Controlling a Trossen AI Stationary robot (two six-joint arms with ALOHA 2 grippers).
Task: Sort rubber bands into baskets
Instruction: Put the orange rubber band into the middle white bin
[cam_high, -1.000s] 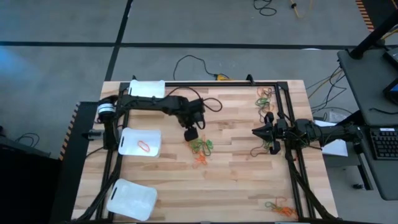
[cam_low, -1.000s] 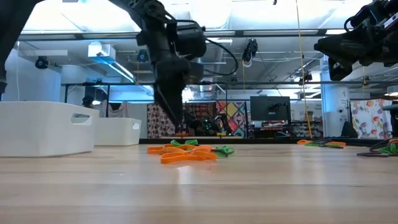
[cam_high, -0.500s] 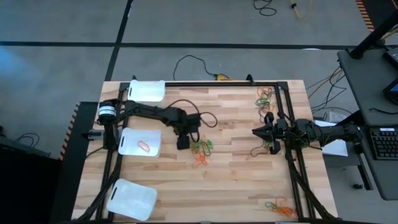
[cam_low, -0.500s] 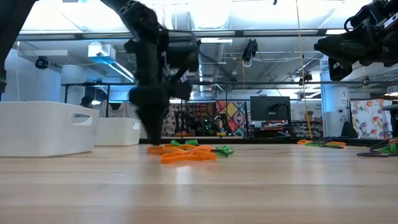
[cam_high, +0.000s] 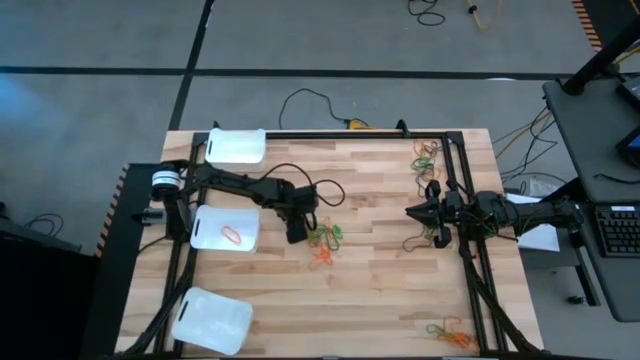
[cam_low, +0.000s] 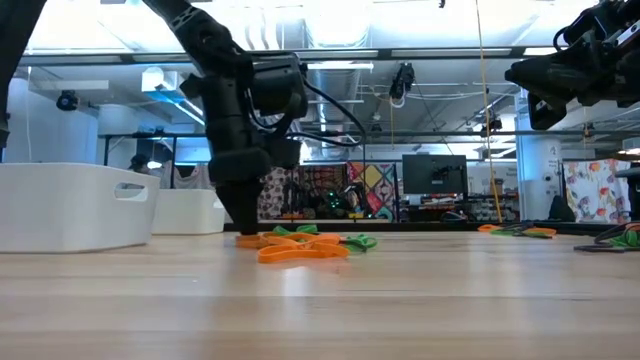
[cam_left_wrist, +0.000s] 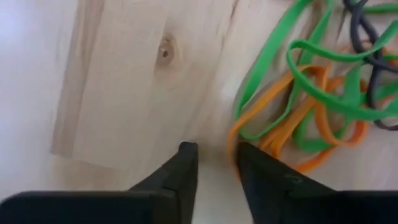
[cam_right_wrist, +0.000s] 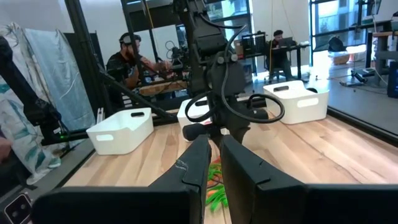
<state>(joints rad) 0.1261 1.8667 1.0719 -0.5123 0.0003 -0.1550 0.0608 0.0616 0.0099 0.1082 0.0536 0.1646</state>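
A tangle of orange, green and black rubber bands (cam_high: 322, 240) lies mid-table, also seen as a low heap of bands (cam_low: 300, 245). My left gripper (cam_high: 294, 235) is down on the wood at the pile's left edge (cam_low: 243, 225). In the left wrist view its fingers (cam_left_wrist: 186, 168) stand a narrow gap apart. An orange band (cam_left_wrist: 233, 146) lies against the inner side of one of them, with green bands (cam_left_wrist: 323, 81) just beyond. Three white baskets (cam_high: 236, 146) (cam_high: 205, 222) (cam_high: 211, 318) line the left side. The middle one holds an orange band (cam_high: 232, 236). My right gripper (cam_high: 410, 212) hovers shut at the right with nothing in it.
More band piles lie at the back right (cam_high: 427, 155), front right (cam_high: 447, 332) and under the right arm (cam_high: 415, 243). A black frame rail (cam_high: 460, 180) runs along the table's right side and a black cable (cam_high: 330, 168) loops by the left arm. People (cam_right_wrist: 134, 59) are beyond the table.
My left gripper swung from above the pile's far side down to the table at its left edge, and its fingers narrowed. The right arm has not moved.
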